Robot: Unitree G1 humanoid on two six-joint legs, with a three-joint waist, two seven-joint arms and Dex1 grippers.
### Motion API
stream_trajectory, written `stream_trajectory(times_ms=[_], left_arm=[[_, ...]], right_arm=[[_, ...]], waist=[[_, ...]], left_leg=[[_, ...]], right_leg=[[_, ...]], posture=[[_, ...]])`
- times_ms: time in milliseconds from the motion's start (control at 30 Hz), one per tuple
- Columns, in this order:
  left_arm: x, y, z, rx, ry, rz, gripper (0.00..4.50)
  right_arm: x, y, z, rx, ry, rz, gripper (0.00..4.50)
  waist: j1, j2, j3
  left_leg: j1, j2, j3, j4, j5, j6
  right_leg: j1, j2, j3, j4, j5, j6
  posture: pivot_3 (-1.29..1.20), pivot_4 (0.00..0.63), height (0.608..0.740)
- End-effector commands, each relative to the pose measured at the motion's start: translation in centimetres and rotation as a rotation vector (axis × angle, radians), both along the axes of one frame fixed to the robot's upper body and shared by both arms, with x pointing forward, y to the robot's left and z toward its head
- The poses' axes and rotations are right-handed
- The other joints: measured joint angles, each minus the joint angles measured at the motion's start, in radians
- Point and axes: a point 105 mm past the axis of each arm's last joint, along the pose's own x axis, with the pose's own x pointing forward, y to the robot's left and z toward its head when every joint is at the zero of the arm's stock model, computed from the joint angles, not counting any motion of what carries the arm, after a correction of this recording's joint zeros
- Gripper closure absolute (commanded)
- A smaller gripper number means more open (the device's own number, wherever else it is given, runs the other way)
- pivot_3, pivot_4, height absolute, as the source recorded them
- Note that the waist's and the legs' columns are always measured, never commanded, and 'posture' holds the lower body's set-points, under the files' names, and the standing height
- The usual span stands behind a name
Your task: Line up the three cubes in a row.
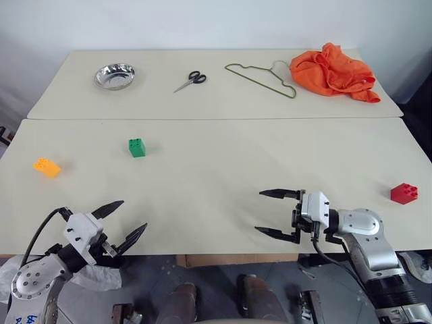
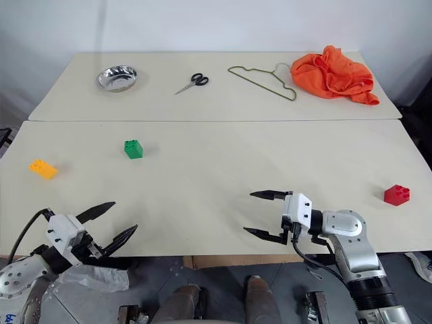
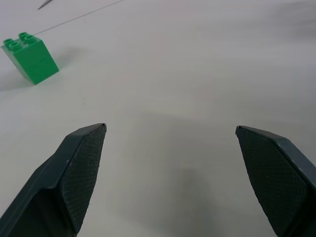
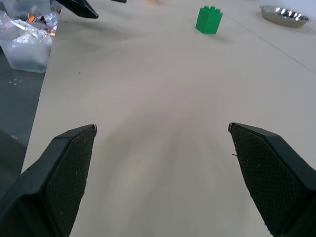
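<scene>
Two pale beige tables [image 1: 216, 169] with a smooth matte top stand edge to edge, a thin seam between them; both claws hover over the near edge of the nearer one. On the far table, well beyond the right claw [image 1: 275, 213], lies a crumpled orange cloth [image 1: 334, 71] in soft folds, and just beside it a thin wire hanger [image 1: 262, 79], bent to a triangle with a hook. Far ahead of the left claw [image 1: 125, 221] sits a round, shiny metal bowl [image 1: 114, 75], and between bowl and hanger a small pair of scissors [image 1: 191, 80] with black handles.

The right claw has its two black fingers spread wide with nothing between them, tips pointing toward the robot's left; the wrist view shows their inner pads [image 4: 69, 173] finely cross-hatched. The left claw is likewise spread wide and empty, its tapered fingers pointing forward and inward.

The three cubes are studded plastic blocks, well apart from one another. The red cube [image 1: 403, 193] sits out to the right of the right claw, behind its wrist. The green cube [image 1: 137, 147], a tall block with round studs on top, stands ahead of the left claw. The orange-yellow cube [image 1: 46, 167], flatter and longer, lies ahead of the left claw and to its left.
</scene>
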Motion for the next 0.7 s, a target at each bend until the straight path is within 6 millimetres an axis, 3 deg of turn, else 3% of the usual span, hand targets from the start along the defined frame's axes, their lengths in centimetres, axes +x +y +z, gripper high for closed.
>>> stream_trajectory(times_ms=[33, 167, 233, 333, 467, 500, 567, 700], left_arm=[[-0.2, 0.0, 0.4, 0.012, 0.03, -0.022, 0.03], [1.5, -2.4, 3.6, -0.098, -0.071, -0.11, 0.03], [1.9, -3.8, 4.1, -0.087, -0.073, -0.187, 0.03], [2.7, -6.9, 4.0, -0.026, -0.064, -0.351, 0.03], [3.3, -9.8, 3.9, 0.01, -0.065, -0.496, 0.03], [3.6, -10.9, 3.8, 0.007, -0.06, -0.542, 0.03], [4.0, -12.3, 3.7, 0.008, -0.053, -0.595, 0.03], [4.5, -14.8, 3.0, 0.015, -0.036, -0.694, 0.03]], right_arm=[[0.0, 0.3, 1.1, 0.018, -0.05, 0.005, 0.0], [0.5, -0.7, 2.1, 0.045, -0.076, -0.074, 0.0], [0.7, -1.5, 2.8, 0.066, -0.092, -0.135, 0.0], [0.9, -4.9, 4.8, 0.136, -0.137, -0.345, 0.0], [-0.1, -10.9, 6.9, 0.181, -0.211, -0.654, 0.0], [-1.2, -14.2, 7.0, 0.207, -0.224, -0.798, 0.0], [-3.0, -17.8, 7.1, 0.227, -0.239, -0.962, 0.0], [-6.9, -24.5, 3.9, 0.209, -0.207, -1.299, 0.0]], waist=[[0.0, 0.0, 0.0], [0.005, 0.0, 0.0], [0.011, 0.0, 0.0], [0.022, 0.001, -0.001], [0.025, 0.001, -0.001], [0.026, 0.001, -0.001], [0.033, 0.002, -0.001], [0.026, 0.001, -0.001]], left_leg=[[0.0, 0.0, 0.0, 0.0, 0.0, 0.0], [0.0, 0.0, 0.0, 0.001, 0.0, 0.0], [-0.001, 0.0, -0.002, 0.002, 0.0, 0.0], [-0.001, -0.001, -0.002, 0.002, 0.0, 0.0], [-0.001, -0.001, -0.001, 0.001, 0.0, -0.001], [-0.001, -0.001, -0.001, 0.001, 0.0, -0.001], [-0.001, -0.001, -0.001, 0.001, 0.0, -0.001], [0.0, -0.001, 0.0, 0.0, -0.001, 0.0]], right_leg=[[0.0, 0.0, 0.0, 0.0, 0.0, 0.0], [0.0, 0.0, 0.0, 0.0, 0.0, 0.0], [0.001, -0.001, -0.001, 0.001, 0.0, 0.0], [0.001, -0.001, -0.001, 0.001, 0.0, 0.0], [0.0, 0.001, -0.001, 0.0, 0.0, 0.0], [0.0, 0.001, -0.001, 0.0, 0.0, 0.0], [0.0, 0.001, -0.001, -0.001, 0.0, 0.0], [0.002, 0.002, 0.0, -0.002, 0.0, 0.001]], posture=[[0.0, 0.15, 0.74], [0.0, 0.15, 0.74], [0.0, 0.15, 0.74], [0.0, 0.15, 0.74], [0.0, 0.15, 0.74], [0.0, 0.15, 0.74], [0.0, 0.15, 0.74], [0.0, 0.15, 0.74]])
